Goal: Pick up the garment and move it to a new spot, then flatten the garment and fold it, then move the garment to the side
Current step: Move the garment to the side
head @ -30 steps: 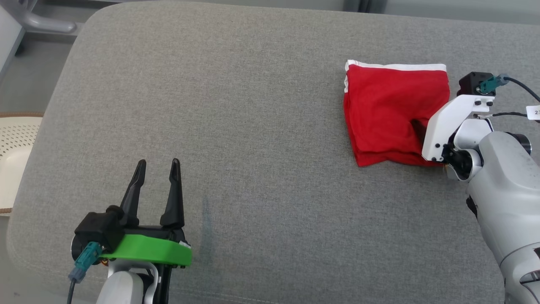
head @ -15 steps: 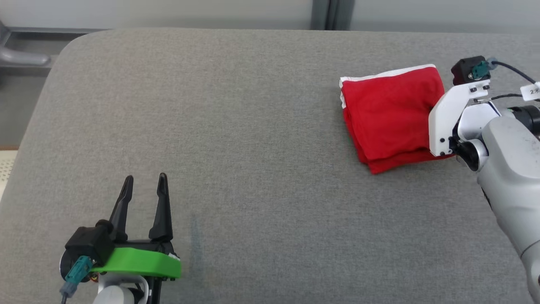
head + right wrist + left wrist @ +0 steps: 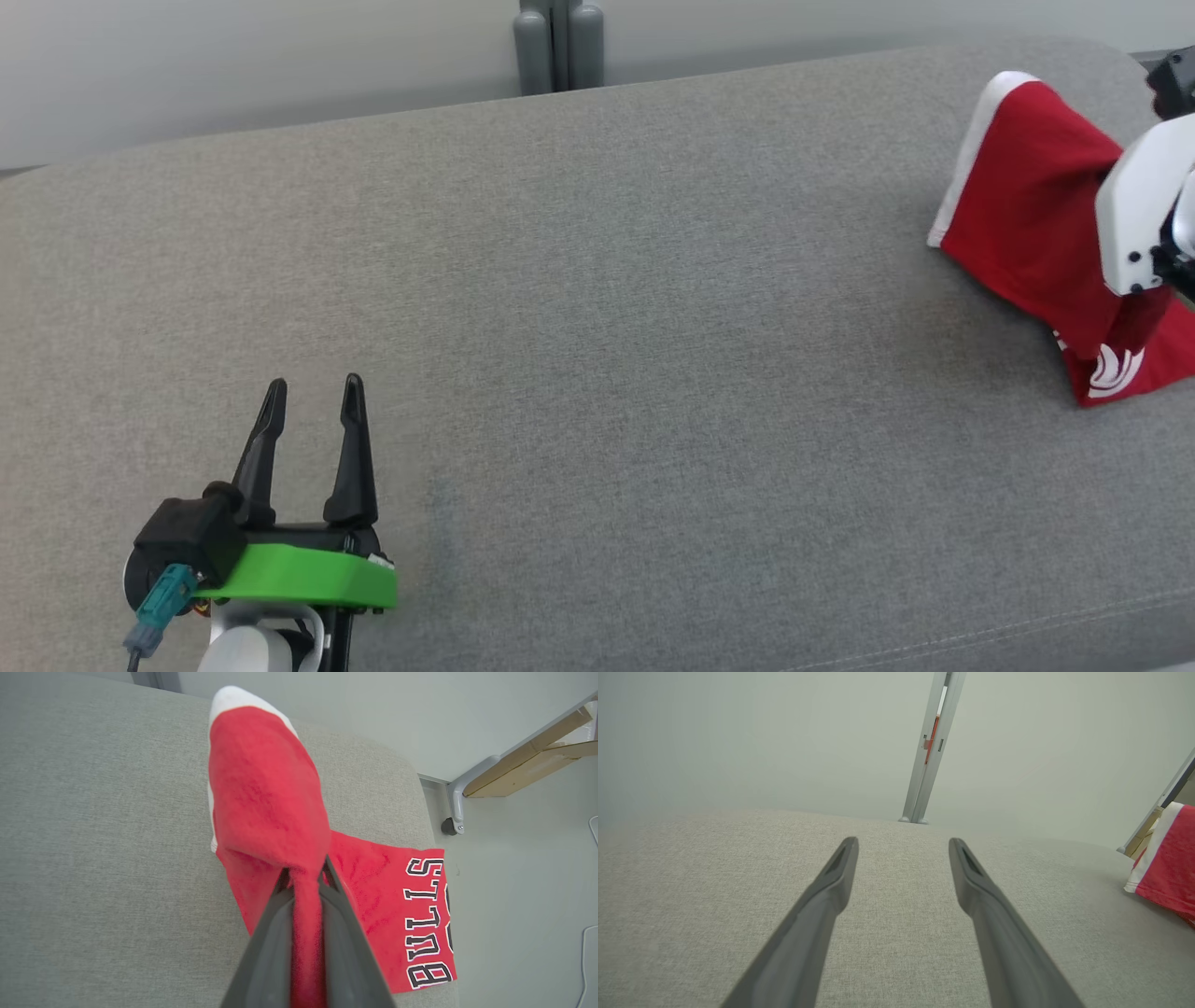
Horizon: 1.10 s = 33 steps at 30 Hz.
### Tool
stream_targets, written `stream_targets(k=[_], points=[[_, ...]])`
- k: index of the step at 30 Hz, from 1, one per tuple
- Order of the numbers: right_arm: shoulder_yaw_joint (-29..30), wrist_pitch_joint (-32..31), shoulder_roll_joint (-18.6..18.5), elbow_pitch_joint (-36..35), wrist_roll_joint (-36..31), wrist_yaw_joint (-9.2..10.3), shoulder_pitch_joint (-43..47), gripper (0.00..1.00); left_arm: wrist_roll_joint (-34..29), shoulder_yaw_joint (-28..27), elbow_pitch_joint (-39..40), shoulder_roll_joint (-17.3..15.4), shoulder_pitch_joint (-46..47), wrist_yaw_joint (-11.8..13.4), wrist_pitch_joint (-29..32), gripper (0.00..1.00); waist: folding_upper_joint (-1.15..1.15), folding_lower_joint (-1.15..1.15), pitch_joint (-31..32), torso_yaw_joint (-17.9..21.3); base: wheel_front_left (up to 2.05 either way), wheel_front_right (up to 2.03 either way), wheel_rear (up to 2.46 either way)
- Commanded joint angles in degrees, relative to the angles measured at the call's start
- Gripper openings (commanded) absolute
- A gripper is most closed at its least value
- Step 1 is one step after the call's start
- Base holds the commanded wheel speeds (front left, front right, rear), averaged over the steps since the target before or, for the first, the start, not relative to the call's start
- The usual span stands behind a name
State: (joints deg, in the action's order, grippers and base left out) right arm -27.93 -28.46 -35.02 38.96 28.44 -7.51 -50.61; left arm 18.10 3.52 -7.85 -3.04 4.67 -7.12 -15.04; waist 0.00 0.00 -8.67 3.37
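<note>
The garment [image 3: 1027,205] is red with white trim and lies at the right end of the grey cushion [image 3: 597,280]. My right gripper [image 3: 303,870] is shut on a bunched fold of the garment [image 3: 266,788] and holds that part up off the cushion. A lower layer with black-and-white "BULLS" lettering [image 3: 427,924] still lies on the cushion edge. In the head view the white wrist bracket [image 3: 1134,215] covers the fingers. My left gripper [image 3: 315,392] stands open over bare cushion at the lower left, far from the garment [image 3: 1169,868]. Nothing sits between its fingertips [image 3: 903,844].
The cushion's rounded right end drops to pale floor [image 3: 514,882]. A grey frame with a caster [image 3: 455,807] and a wooden board [image 3: 528,770] stand there. A grey post [image 3: 558,42] rises behind the cushion against the wall.
The head camera has turned, shifting the whole picture. The right gripper has shut on the garment, raised one side and carried it toward the cushion's right end, uncovering the lettered layer. The left gripper stays open.
</note>
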Motion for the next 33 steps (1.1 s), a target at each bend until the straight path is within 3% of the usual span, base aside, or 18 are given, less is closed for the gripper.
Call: stream_targets(k=[1, 7, 19, 20, 21, 22, 28, 33], points=[[0.7, 0.9, -0.3, 0.2, -0.4, 0.06, 1.0, 0.0, -0.2, 0.0, 0.1, -0.5, 1.1, -0.3, -0.1, 1.0, 0.0, 0.0, -1.5, 2.1, 0.0, 0.0, 0.0], [6.6, 5.9, -2.9, 4.9, -0.8, 0.06, 2.7, 0.0, -0.2, 1.3, 0.4, -1.8, 3.1, -0.3, -0.1, 1.0, 0.0, 0.0, -4.9, 1.8, 0.0, 0.0, 0.0], [11.0, 14.0, -10.3, 10.1, -11.6, 0.09, 3.9, 0.0, -0.8, 2.5, 3.4, -4.1, 6.3, -0.2, 0.8, 1.0, 0.0, 0.0, -12.0, -2.3, 0.0, 0.0, 0.0], [12.0, 14.4, -10.5, 10.8, -12.4, 0.09, 4.4, 0.04, -0.9, 2.9, 3.5, -4.0, 6.5, -0.3, 0.9, 1.0, 0.0, 0.0, -12.4, -2.8, 0.0, 0.0, 0.0], [12.8, 14.8, -10.4, 11.3, -13.0, 0.09, 4.7, 0.45, -1.0, 3.1, 3.5, -3.9, 6.6, -0.2, 0.9, 1.0, 0.0, 0.0, -12.5, -3.0, 0.0, 0.0, 0.0], [14.0, 15.4, -10.4, 12.0, -13.9, 0.09, 4.8, 1.0, -1.0, 3.3, 3.5, -3.8, 6.7, -0.2, 0.9, 1.0, 0.0, 0.0, -12.6, -3.4, 0.0, 0.0, 0.0], [19.3, 20.7, -10.3, 13.3, -21.1, 0.09, 6.2, 1.0, -0.3, 3.7, 2.9, -3.5, 7.1, 0.0, 0.7, 1.0, 0.0, 0.0, -11.7, -4.5, 0.0, 0.0, 0.0], [23.1, 26.4, -6.5, 10.3, -24.9, 0.08, 7.4, 1.0, 0.6, 3.6, 1.6, -2.9, 5.8, 0.3, 0.3, 1.0, 0.0, 0.0, -8.9, -4.5, 0.0, 0.0, 0.0]])
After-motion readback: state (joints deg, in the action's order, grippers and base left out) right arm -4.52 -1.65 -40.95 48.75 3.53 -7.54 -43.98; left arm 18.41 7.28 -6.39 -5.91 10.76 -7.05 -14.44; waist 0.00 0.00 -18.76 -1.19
